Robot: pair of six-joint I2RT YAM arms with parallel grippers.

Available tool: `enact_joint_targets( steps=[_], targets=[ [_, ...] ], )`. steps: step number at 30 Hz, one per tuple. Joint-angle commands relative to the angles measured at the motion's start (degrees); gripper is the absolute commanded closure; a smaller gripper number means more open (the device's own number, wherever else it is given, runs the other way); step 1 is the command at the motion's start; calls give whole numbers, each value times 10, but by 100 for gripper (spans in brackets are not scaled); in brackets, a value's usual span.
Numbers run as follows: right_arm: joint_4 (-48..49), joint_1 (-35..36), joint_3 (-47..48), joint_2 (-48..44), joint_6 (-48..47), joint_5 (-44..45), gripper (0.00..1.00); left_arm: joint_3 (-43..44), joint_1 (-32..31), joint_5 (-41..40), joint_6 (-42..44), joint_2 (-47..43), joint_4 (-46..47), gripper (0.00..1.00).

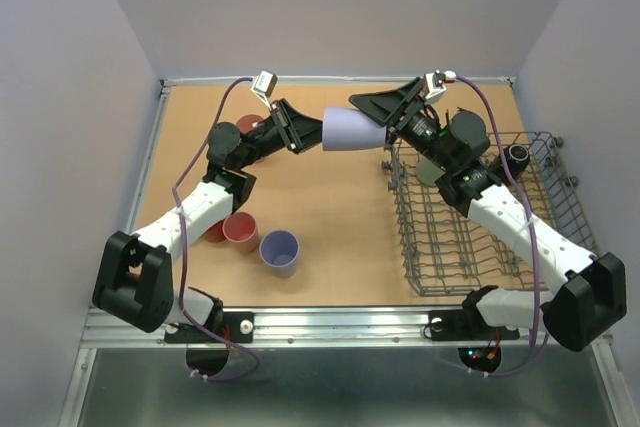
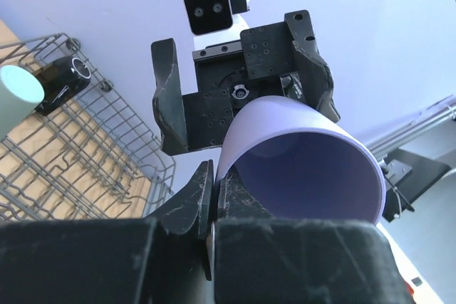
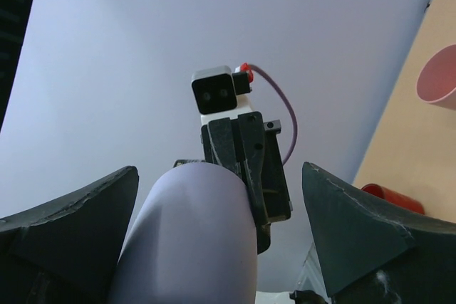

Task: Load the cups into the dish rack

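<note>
the left tool (image 1: 303, 134) (image 2: 214, 194) is nipped narrow on the rim of a smooth lavender handleless cup (image 1: 350, 130) (image 2: 306, 154), one finger inside the mouth and one outside the wall. the cup lies on its side in the air above the far middle of the tan wooden counter (image 1: 340, 217), mouth toward the left tool, closed end toward the right.

the right tool (image 1: 375, 117) (image 3: 219, 176) stands wide, its two black fingers (image 3: 356, 233) flanking the closed end of that cup (image 3: 189, 247). in the right wrist view a gap shows between the cup and the finger on the right side of the picture; whether the other finger touches it, i cannot tell.

the rectangular grey wire dish rack (image 1: 500, 247) (image 2: 85, 161) sits on the right side of the counter, just beside and below the right tool. a dark mug (image 1: 516, 158) (image 2: 60, 80) lies at its far end, and a pale sage-green cup (image 2: 18, 87) shows inside the rack near it.

on the left half of the counter an upright pink cup (image 1: 240, 231) and a second lavender cup (image 1: 279, 251) stand just beside each other, mouths up. a glossy red mug (image 1: 250, 127) (image 3: 392, 197) sits farther back, partly hidden behind the left arm.
</note>
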Motion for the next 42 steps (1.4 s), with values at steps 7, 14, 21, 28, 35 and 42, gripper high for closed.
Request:
enact_joint_targets(
  steps=[7,14,21,28,35,42],
  targets=[
    [48,17,31,-8,8,44,0,-14,-6,-173,86,-125,-118,100],
    [59,21,28,-8,21,43,1,-2,-6,-204,117,-133,-179,100],
    [77,37,43,20,23,24,20,-4,-6,-216,128,-129,-189,100],
    [77,55,57,35,16,29,70,-6,-6,-223,143,-130,-206,100],
    [-59,55,90,10,-56,51,100,10,6,-228,187,-140,-308,60],
    [-195,11,64,-87,-143,77,100,58,15,-218,271,-120,-456,27]
  ],
)
